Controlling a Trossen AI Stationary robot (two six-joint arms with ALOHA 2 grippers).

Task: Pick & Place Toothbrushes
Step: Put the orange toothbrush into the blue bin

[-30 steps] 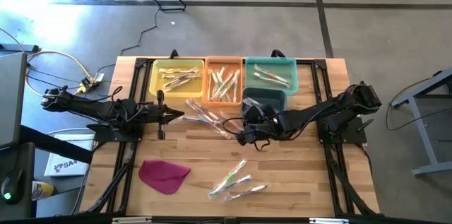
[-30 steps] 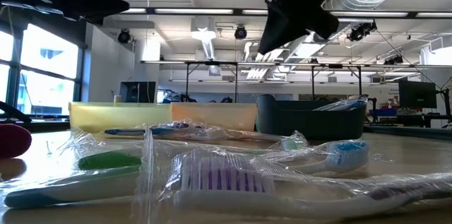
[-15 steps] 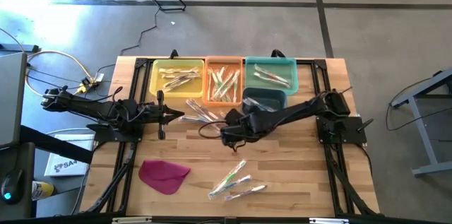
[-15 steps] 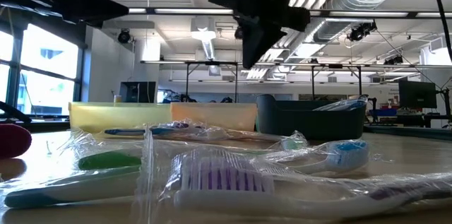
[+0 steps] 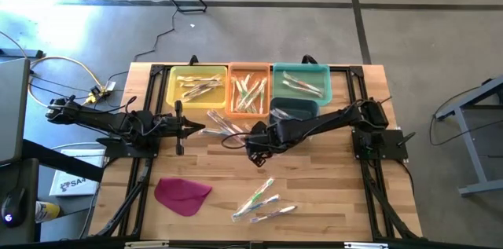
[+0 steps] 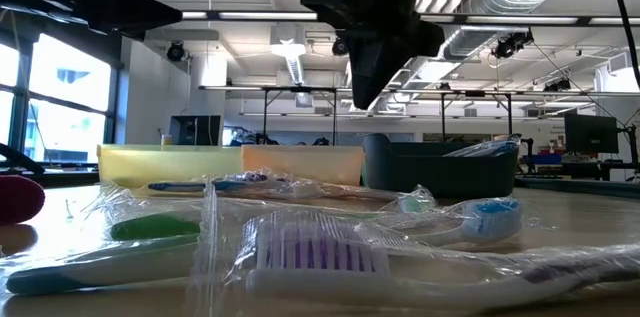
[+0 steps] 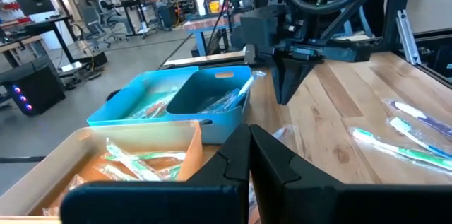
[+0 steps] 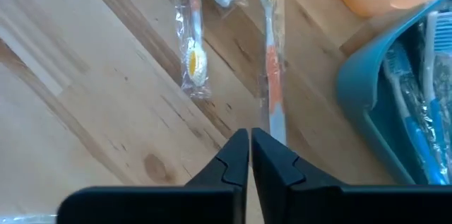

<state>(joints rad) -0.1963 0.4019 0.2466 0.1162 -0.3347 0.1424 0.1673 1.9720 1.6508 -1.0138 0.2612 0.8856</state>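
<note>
Two tools are clenched and empty. Your right tool (image 5: 257, 155) hangs over the orange-handled toothbrush (image 8: 272, 75); descend without opening and it skids the glossy wrapper across the desk (image 5: 330, 194).

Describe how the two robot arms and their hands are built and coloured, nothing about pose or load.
Both arms are matte black, jointed links with black cables looped along them. The left arm is mounted on a black base frame, the right arm likewise. The left hand and right hand each have two angular, wedge-shaped black fingers. No markings show.
</note>
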